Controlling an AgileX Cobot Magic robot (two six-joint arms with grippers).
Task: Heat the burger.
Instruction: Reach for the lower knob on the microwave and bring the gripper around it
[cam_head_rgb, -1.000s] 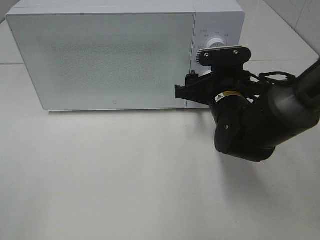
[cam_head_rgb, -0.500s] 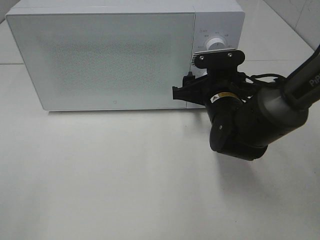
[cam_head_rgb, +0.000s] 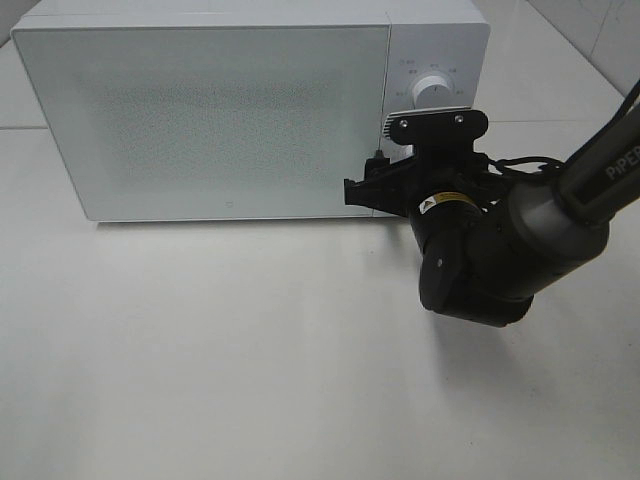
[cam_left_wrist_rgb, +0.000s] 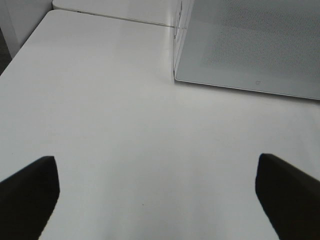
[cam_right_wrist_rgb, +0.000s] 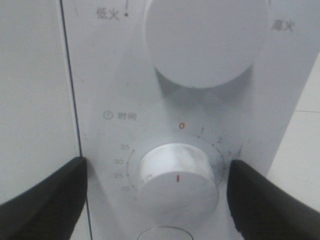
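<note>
The burger is out of sight, likely inside the shut microwave (cam_head_rgb: 200, 110) at the table's (cam_head_rgb: 250, 350) far edge, and being soft it wants gentle cupping at its sides; the right gripper (cam_right_wrist_rgb: 157, 167) spreads wide astride the timer knob (cam_right_wrist_rgb: 176, 182), and the left gripper (cam_left_wrist_rgb: 156, 165) hangs wide open.

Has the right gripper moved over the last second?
Yes. In the exterior view the right gripper has dropped lower and slightly left, uncovering the upper knob of the microwave.

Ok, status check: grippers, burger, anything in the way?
Left gripper open above the table. Right gripper open, straddling timer knob. Burger not in view; microwave door shut. Nothing blocking the knob.
</note>
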